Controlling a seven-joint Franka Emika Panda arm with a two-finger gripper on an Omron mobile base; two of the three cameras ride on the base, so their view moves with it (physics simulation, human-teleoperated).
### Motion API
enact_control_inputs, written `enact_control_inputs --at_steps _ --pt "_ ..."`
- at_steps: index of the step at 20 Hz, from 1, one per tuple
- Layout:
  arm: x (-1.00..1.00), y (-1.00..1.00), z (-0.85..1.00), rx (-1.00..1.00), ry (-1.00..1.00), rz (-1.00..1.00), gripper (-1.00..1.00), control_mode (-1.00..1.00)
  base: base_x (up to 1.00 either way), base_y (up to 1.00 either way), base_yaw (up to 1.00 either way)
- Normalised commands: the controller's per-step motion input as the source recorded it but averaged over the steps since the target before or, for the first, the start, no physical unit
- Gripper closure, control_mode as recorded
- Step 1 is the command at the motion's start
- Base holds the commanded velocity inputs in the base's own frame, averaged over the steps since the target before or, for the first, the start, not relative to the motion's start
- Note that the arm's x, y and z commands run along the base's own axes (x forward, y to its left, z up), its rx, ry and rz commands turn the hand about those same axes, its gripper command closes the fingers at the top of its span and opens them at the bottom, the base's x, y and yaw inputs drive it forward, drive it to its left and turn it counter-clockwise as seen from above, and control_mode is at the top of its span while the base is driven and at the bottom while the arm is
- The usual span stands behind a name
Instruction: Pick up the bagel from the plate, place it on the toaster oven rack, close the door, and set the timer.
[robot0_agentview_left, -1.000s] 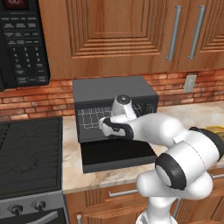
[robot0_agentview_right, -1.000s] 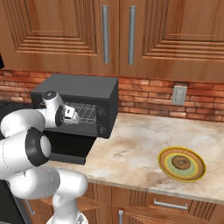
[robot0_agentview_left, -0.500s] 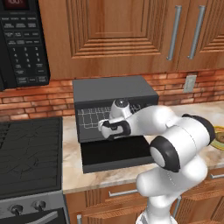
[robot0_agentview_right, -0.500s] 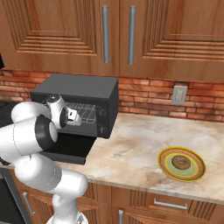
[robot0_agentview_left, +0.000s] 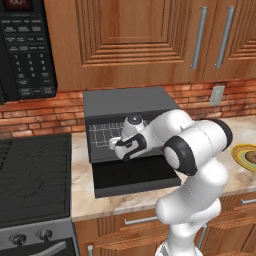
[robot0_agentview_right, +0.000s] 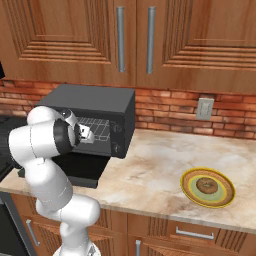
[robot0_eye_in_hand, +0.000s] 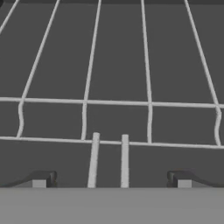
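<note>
The jaws stood wide with nothing between them, the gripper (robot0_eye_in_hand: 111, 183) right at the front of the rack (robot0_eye_in_hand: 116, 105), its two fingertips (robot0_eye_in_hand: 40, 181) either side of the rack's small front loop. Seen from the left base view, the gripper (robot0_agentview_left: 118, 146) was at the mouth of the oven (robot0_agentview_left: 129, 102), above the door (robot0_agentview_left: 135, 176), which lay folded down flat. Well apart to the right on the counter (robot0_agentview_right: 155, 167), the bagel (robot0_agentview_right: 206, 186) sat on the plate (robot0_agentview_right: 189, 189).

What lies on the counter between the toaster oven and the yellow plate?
Nothing: in the right base view, the marble counter is bare between the toaster oven and the plate, which holds the bagel.
</note>
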Motion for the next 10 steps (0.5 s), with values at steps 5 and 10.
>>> enact_control_inputs --at_steps 5,10 --pt "0.35 0.11 -0.13 0.0 0.0 0.0 -1.0 -1.0 0.0 0.0 0.0" --pt "0.26 0.06 -0.13 0.0 0.0 0.0 1.0 -1.0 0.0 0.0 0.0"
